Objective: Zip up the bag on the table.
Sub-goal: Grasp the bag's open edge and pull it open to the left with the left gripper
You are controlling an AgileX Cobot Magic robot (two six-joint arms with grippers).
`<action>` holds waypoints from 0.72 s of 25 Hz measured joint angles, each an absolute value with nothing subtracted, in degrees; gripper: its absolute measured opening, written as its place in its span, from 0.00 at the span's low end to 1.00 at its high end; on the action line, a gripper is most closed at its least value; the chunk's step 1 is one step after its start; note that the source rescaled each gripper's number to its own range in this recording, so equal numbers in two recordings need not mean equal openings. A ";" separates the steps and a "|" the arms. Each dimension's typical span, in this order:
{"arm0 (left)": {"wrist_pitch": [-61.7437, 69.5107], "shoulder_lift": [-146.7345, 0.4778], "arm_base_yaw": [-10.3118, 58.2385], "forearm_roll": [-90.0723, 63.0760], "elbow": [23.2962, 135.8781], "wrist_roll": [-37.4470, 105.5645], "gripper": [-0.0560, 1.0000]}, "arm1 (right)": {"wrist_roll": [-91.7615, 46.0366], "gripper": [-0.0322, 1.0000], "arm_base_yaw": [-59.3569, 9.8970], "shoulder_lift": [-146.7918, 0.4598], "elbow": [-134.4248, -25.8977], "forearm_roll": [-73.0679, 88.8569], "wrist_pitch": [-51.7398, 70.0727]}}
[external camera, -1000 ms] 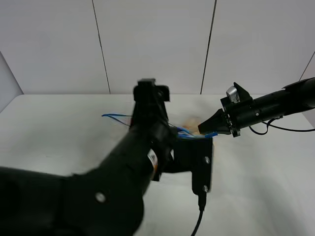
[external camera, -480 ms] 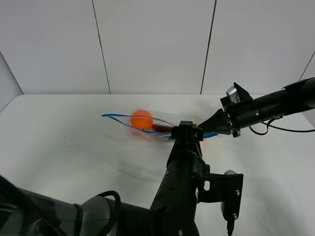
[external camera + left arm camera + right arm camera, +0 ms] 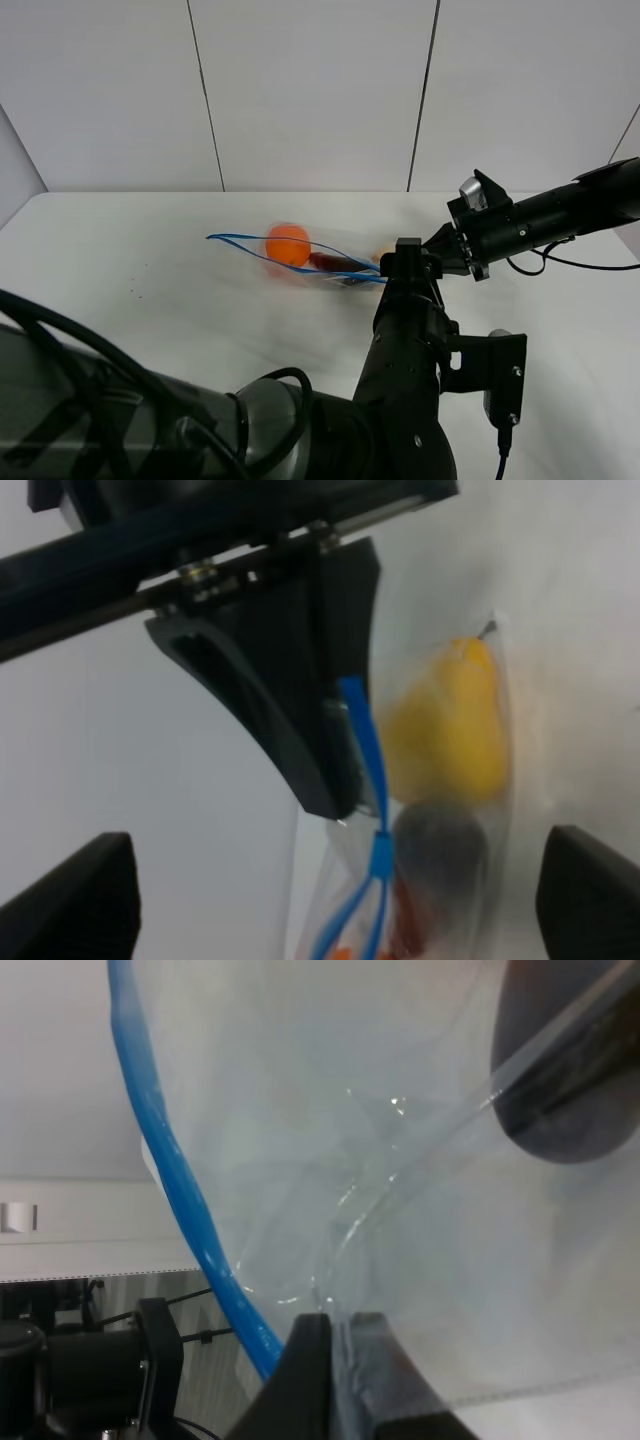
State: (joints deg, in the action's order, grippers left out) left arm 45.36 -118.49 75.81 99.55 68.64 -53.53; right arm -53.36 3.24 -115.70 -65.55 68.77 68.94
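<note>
White wall panels point(image 3: 300, 90) rise behind the white table point(image 3: 120, 260), where both arms meet at one end of the bag point(image 3: 325, 268). The right gripper point(image 3: 338, 1355) is clenched on the bag's clear film. Its black fingertips point(image 3: 298, 1385) are pressed together with the plastic pinched between them, just beside the blue zipper strip point(image 3: 170, 1180). The left gripper point(image 3: 330, 895) stands released, its fingertips point(image 3: 75, 900) wide apart and gripping nothing. It hovers at the same end of the bag, facing the right gripper's black wedge.

The bag lies on the table toward the far side and stretches away from the right gripper toward the left arm's side. Its mouth gapes where the two blue strips part. Through the plastic show an orange ball point(image 3: 288, 245), a dark purplish piece point(image 3: 440, 845) and a yellow pear point(image 3: 450, 730), the pear just beside the right gripper.

The left arm point(image 3: 400, 390) fills the foreground of the high view and covers the right gripper's tip and the pinched end of the bag. A thin black cable point(image 3: 575, 263) hangs under the right arm point(image 3: 560, 215).
</note>
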 joint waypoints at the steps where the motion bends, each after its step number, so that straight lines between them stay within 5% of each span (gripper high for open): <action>1: 45.05 -118.49 75.27 99.55 68.78 -53.47 0.82 | -53.24 0.03 2.87 -115.70 -65.55 68.59 68.94; 10: 44.69 -118.84 74.43 99.50 68.98 -53.53 0.80 | -53.24 0.03 1.09 -115.70 -65.55 68.81 68.94; 18: 44.77 -120.45 74.32 99.50 68.98 -53.37 0.49 | -53.24 0.03 1.09 -115.70 -65.55 68.81 68.94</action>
State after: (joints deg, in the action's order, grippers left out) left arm 44.77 -120.45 74.32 99.50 68.98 -53.37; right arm -53.24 1.09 -115.70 -65.55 68.81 68.94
